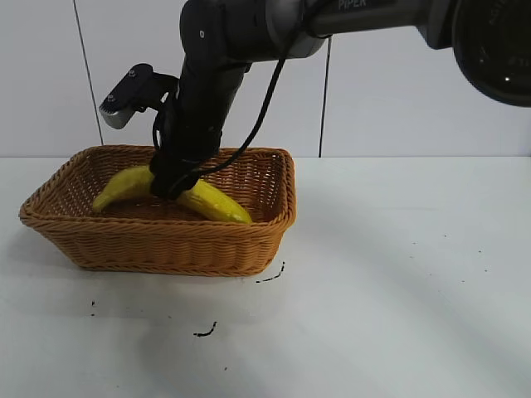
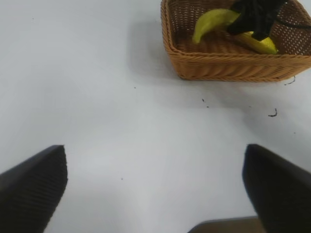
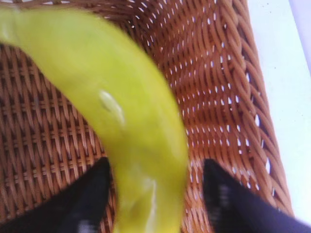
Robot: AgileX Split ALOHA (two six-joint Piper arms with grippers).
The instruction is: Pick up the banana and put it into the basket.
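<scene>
- Left gripper (image 2: 154, 194): parked over bare table (image 2: 97, 97), well clear of the basket (image 1: 166, 249). Fingers (image 2: 31, 187) spread wide, holding and touching nothing.
- Basket: sits at about 9 o'clock on the table in the exterior view. The banana (image 1: 211, 201) lies inside it, its ends pointing toward 9 and 4 o'clock, low on or near the woven floor.
- Right gripper (image 1: 177, 184): reaches down into the basket, straddling the banana's middle. The fingers (image 3: 82, 201) are parted to about the fruit's width, one on each side; whether they are pressing it or have just let go, I cannot tell.
- Risk, judged: if the grip is not fully released before lifting, the banana may rise with the fingers and drop over the rim.
- Risk, judged: a careless retreat could catch the rim or wall and drag the light basket.
</scene>
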